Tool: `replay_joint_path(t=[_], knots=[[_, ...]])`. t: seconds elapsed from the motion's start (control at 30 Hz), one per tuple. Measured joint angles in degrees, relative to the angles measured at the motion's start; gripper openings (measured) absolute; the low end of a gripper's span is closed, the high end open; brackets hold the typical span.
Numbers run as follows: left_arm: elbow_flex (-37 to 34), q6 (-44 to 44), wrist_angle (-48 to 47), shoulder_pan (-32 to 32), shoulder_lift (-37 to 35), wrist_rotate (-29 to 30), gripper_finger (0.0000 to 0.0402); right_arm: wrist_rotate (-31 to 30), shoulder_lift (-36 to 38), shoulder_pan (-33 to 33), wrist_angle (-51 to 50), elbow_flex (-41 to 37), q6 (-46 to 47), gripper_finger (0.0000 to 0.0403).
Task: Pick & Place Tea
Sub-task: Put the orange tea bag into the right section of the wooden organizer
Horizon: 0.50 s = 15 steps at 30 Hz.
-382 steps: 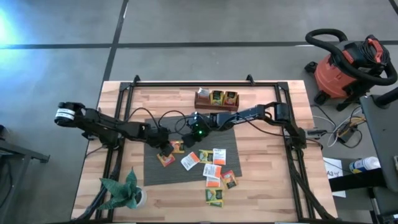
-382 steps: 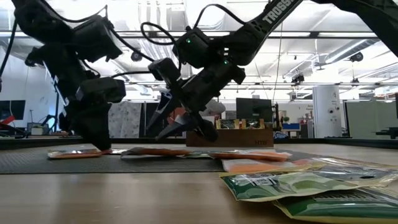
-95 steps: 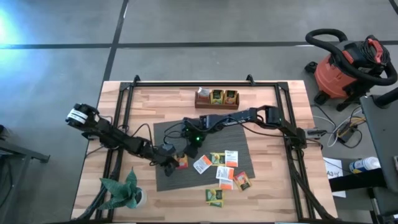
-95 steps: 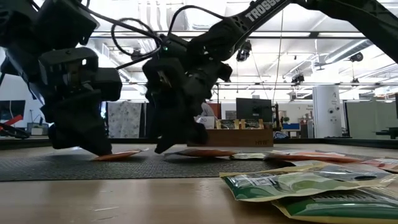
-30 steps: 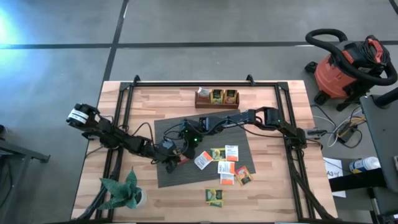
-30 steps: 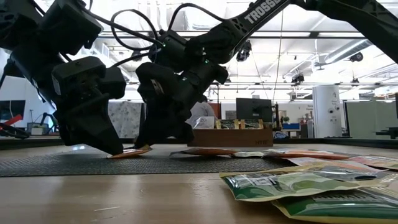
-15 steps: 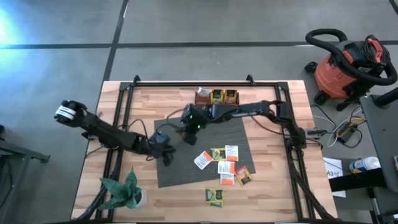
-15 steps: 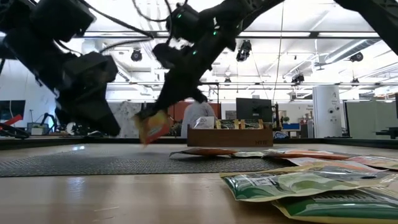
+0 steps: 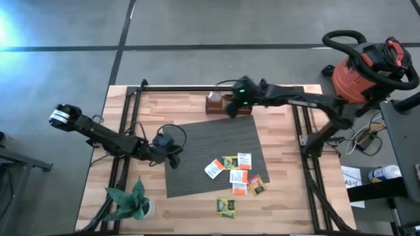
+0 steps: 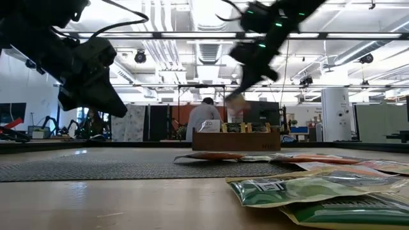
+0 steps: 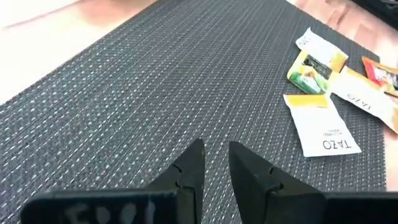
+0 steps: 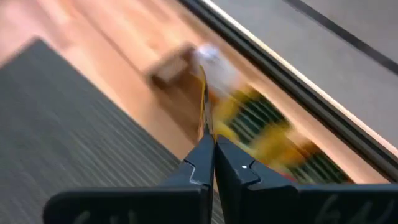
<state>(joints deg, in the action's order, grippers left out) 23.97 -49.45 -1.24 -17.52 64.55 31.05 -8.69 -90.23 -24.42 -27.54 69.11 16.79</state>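
My right gripper (image 9: 231,107) is over the wooden box (image 9: 244,102) at the table's far edge, shut on an orange tea packet (image 10: 234,102) that the right wrist view shows edge-on (image 12: 203,99). My left gripper (image 9: 172,157) hovers above the left edge of the grey mat (image 9: 203,134). Its fingers (image 11: 194,163) stand a little open with nothing between them. Several more tea packets (image 9: 236,172) lie flat on the mat's near right part, and two more overlap on the wood in front of the mat. My right gripper pinches the orange packet by one edge (image 12: 203,124) between its two fingertips, the flat sides against the fingers. In the low view the packet hangs below the slanting fingers, lifted clear above the wooden box (image 10: 236,139).
The wooden box holds upright packets (image 9: 243,101). A potted plant (image 9: 131,203) stands at the near left corner. A black metal frame (image 9: 203,87) runs along the far edge and the sides. A person (image 10: 203,118) stands in the room behind.
My right gripper has lifted the orange packet off the mat's left part and carried it up and toward the far edge, to above the wooden box. My left gripper has risen off the mat and drawn back slightly toward the left edge.
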Motion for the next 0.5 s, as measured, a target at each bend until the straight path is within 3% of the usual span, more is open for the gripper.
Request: replay_joint_path(t=[0.23, 0.5], knots=[[0.02, 1.47, 0.11, 0.25, 0.13, 1.85, 0.0069, 4.81, 10.8, -8.0, 5.38, -15.37, -1.77, 0.0008], [0.02, 2.95, 0.09, 0.68, 0.13, 1.99, 0.0069, 14.09, 11.64, -15.06, 20.61, -25.01, -2.9, 0.0008]])
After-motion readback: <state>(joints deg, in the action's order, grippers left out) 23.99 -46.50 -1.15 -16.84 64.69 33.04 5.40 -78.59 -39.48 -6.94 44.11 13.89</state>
